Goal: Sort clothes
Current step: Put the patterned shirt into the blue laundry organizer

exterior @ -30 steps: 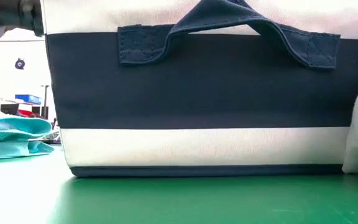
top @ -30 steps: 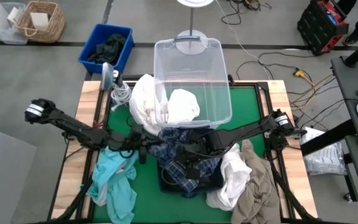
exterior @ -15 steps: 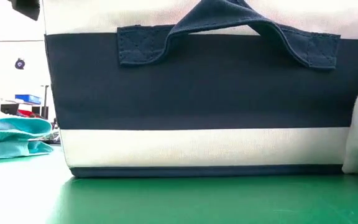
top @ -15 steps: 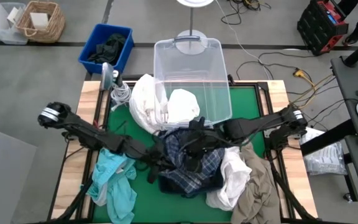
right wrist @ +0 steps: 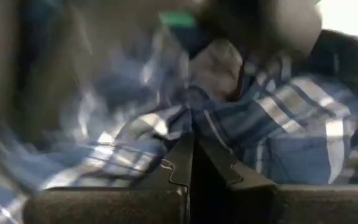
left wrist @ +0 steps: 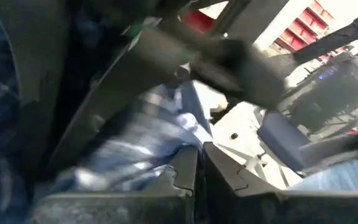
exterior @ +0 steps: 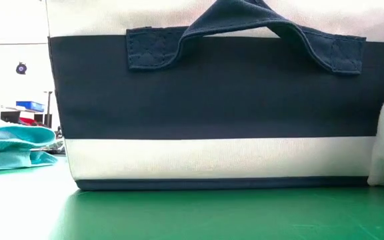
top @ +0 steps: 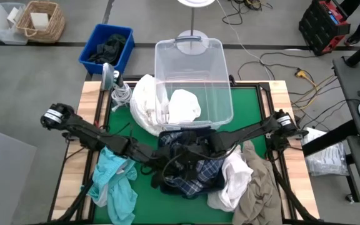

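Observation:
The navy-and-white plaid garment [top: 200, 170] lies bunched over the navy fabric box [exterior: 212, 100] at the table's middle. My left gripper [top: 166, 170] reaches in from the left and my right gripper [top: 189, 159] from the right; both are shut on the plaid cloth. A teal garment [top: 114, 181] lies at the near left. A white one [top: 233, 178] and a khaki one [top: 258, 194] lie at the near right. Another white garment [top: 147, 103] hangs over the clear bin's [top: 195, 78] left wall, and one [top: 183, 106] lies inside. My left gripper pinches a fold of the plaid cloth [left wrist: 182, 134] at its fingertips, coming in low from the table's left. The cloth lies bunched on the box. My right gripper pinches a gathered ridge of the plaid cloth [right wrist: 188, 121] between its two fingers, slanting down from the right; the cloth spreads slack to both sides.
A blue bin [top: 107, 47] holding a black garment stands on the floor beyond the far left corner, with a wicker basket [top: 40, 20] farther left. A coiled white cable [top: 120, 92] lies at the far left of the green mat.
My left gripper has swept from beside the teal garment toward the right and the near edge, onto the plaid garment. My right gripper rose toward the clear bin with the plaid cloth bunched up, then came back down, and the cloth has settled lower over the box.

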`<state>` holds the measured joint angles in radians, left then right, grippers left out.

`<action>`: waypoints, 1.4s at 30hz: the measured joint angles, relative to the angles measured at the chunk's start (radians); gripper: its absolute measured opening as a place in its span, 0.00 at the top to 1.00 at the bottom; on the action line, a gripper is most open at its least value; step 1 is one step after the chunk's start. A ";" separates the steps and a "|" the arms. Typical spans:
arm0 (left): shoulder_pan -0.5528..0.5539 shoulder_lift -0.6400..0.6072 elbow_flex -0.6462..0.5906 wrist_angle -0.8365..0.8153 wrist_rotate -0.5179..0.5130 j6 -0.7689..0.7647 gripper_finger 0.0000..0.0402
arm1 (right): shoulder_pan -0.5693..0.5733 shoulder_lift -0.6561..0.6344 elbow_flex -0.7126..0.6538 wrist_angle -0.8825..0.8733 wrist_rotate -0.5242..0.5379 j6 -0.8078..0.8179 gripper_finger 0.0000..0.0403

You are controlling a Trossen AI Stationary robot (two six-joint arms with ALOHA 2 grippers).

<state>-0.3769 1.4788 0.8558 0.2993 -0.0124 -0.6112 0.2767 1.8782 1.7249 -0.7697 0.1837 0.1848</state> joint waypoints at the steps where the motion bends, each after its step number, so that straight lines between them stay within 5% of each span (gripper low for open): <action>1: -0.004 -0.022 0.000 -0.026 -0.001 -0.004 1.00 | 0.003 0.000 -0.014 0.002 -0.001 0.000 0.97; 9: -0.010 -0.192 -0.001 -0.361 -0.054 -0.044 1.00 | 0.006 0.000 -0.151 0.195 0.000 -0.018 0.97; 17: -0.011 -0.263 -0.002 -0.442 -0.196 -0.025 1.00 | -0.008 0.002 -0.204 0.273 0.008 -0.082 0.97; 30: -0.011 -0.264 0.006 -0.480 -0.241 -0.037 1.00 | -0.022 0.037 -0.194 0.196 -0.020 -0.069 0.97; 42: -0.009 -0.251 0.224 -0.691 -0.320 0.055 0.94 | -0.028 -0.053 -0.027 0.000 -0.039 -0.074 0.97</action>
<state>-0.3856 1.2278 1.0799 -0.3922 -0.3326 -0.5558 0.2485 1.8248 1.6983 -0.7698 0.1447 0.1108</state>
